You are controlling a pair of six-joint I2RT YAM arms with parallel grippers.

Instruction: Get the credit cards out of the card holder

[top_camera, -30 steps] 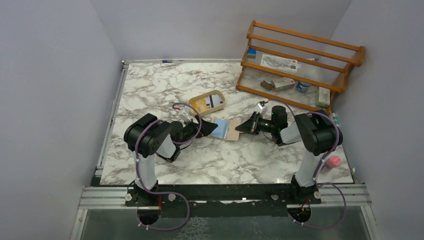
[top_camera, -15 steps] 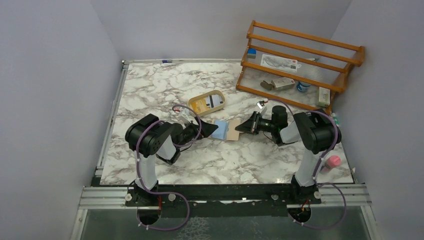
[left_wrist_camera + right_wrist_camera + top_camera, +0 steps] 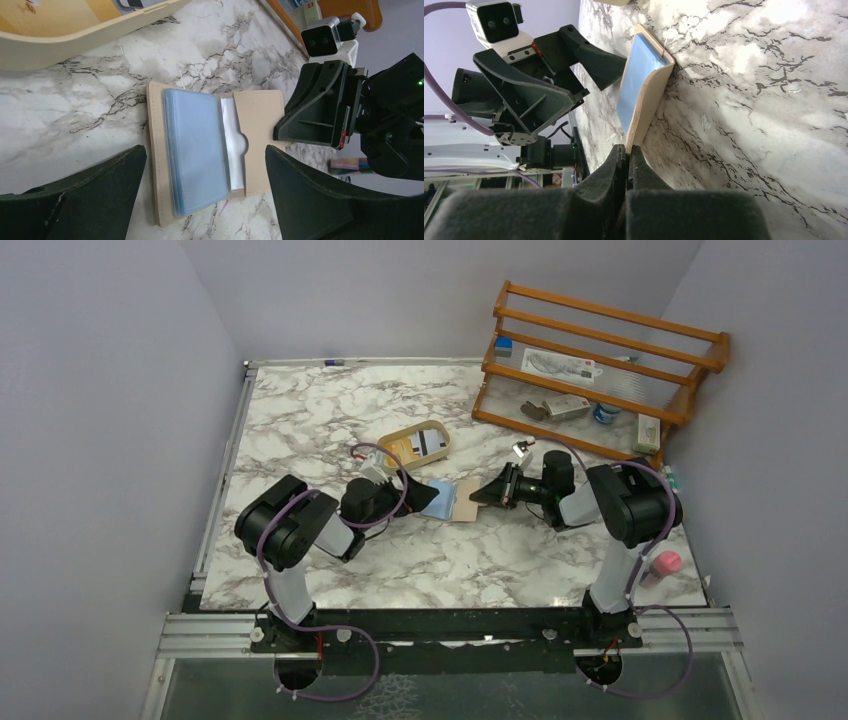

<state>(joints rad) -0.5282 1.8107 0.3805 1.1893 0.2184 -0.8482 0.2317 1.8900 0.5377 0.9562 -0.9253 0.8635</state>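
Note:
The tan card holder (image 3: 260,130) lies open on the marble table. A stack of light blue plastic card sleeves lies on its left half, and a whitish card (image 3: 232,145) sits in the right pocket. My left gripper (image 3: 205,200) is open, its fingers (image 3: 75,195) straddling the near end of the holder without touching it. My right gripper (image 3: 628,148) is shut on the card holder's (image 3: 649,100) right flap edge, lifting it slightly. In the top view both grippers (image 3: 428,498) (image 3: 476,497) meet at the holder (image 3: 462,502).
An oval beige tray (image 3: 402,434) with cards in it stands just behind the holder. A wooden rack (image 3: 600,370) with small items fills the back right. A pink object (image 3: 665,562) sits at the table's right edge.
The left arm's elbow has swung left and toward the near edge, while its open gripper stays at the holder. The right gripper keeps its hold on the flap.

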